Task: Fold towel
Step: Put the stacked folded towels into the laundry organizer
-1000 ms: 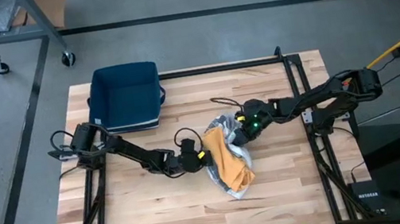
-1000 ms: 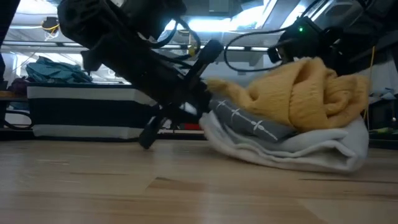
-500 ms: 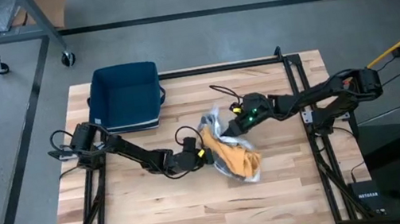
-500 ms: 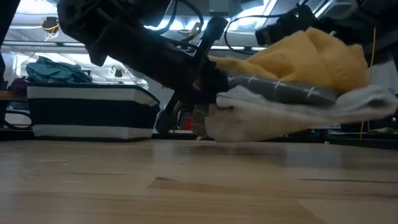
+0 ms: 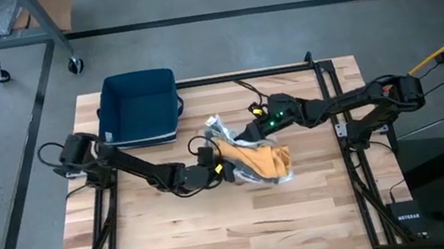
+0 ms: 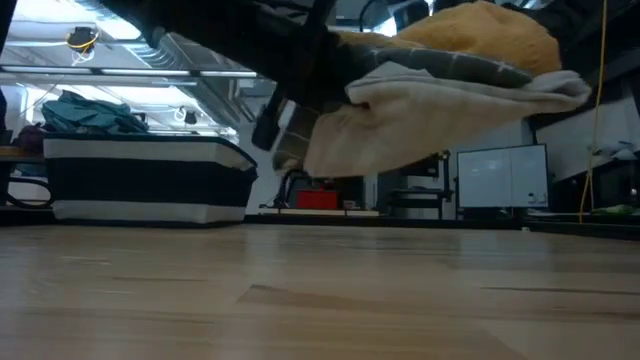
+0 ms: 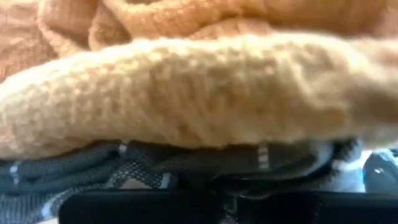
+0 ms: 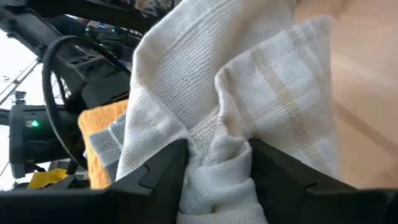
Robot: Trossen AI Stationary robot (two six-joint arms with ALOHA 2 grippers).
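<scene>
A bundle of towels [image 5: 250, 158] hangs above the middle of the wooden table [image 5: 221, 232]: an orange one on top, a grey one with white lines under it, a white one lowest. In the low view the bundle [image 6: 450, 75] is clear of the tabletop. My left gripper [image 5: 216, 168] is shut at the bundle's left end; the orange towel [image 7: 205, 93] and the grey towel [image 7: 143, 165] fill its wrist view. My right gripper [image 5: 252, 130] is at the bundle's far side, closed on the white towel [image 8: 236, 93]. My left gripper holds the bundle at its left end, coming in nearly level from the table's left. The grey towel's folds [image 7: 205, 171] lie right at its fingers; cloth hides the contact itself. The bundle is lifted clear. My right gripper pinches a bunched fold of the white towel [image 8: 217, 168] between its two fingers [image 8: 158, 171], several layers thick. It comes from the table's right, slanting slightly down. The cloth spreads out beyond the fingers, lifted clear of the table.
A dark blue bin [image 5: 141, 108] stands at the table's far left; in the low view it shows as a striped box [image 6: 140, 180]. Black frame rails [image 5: 331, 107] run along the table's sides. Bare wood lies under and in front of the bundle.
Both grippers have risen and drawn a little toward the far edge, tipping up closer to level. The bundle, which lay heaped on the table, has been lifted clear and now hangs stretched between them, its white underside sagging.
</scene>
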